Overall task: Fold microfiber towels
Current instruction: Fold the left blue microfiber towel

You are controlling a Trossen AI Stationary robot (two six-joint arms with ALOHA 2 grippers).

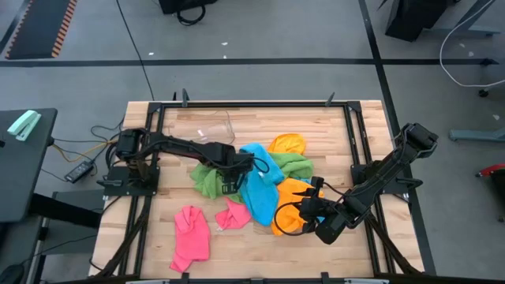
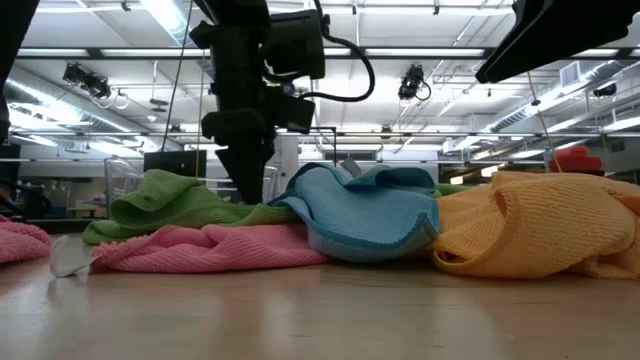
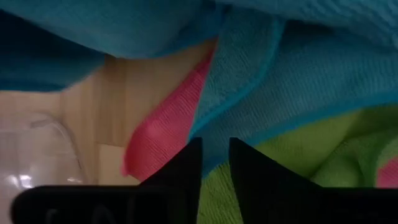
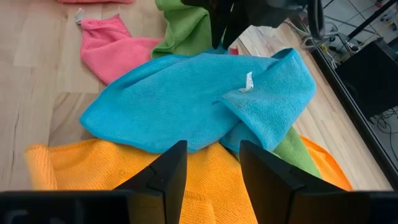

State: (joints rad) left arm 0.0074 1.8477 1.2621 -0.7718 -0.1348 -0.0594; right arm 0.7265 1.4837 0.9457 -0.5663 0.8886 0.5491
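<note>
Soft orange cloth (image 4: 124,180) lies closest, just under the right gripper (image 4: 211,163), whose fingers stand apart and hold nothing. Over the pile mid-table, the left gripper (image 3: 214,165) is pinching where the sky blue towel (image 1: 259,189) meets the green towel (image 1: 209,180); I cannot tell if it grips. I think it is picking one towel, which next needs lifting clear and spreading flat.

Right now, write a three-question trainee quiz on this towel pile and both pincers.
1. True or false: the left pincer is down at the green towel.
2. Which towel lies directly under the right pincer? A pink, B orange, C green.
3. Fill in: the white tag is on the ___ towel.

Key: 1 true. 2 B, the orange towel. 3 blue; the blue towel lies over the middle of the pile.
</note>
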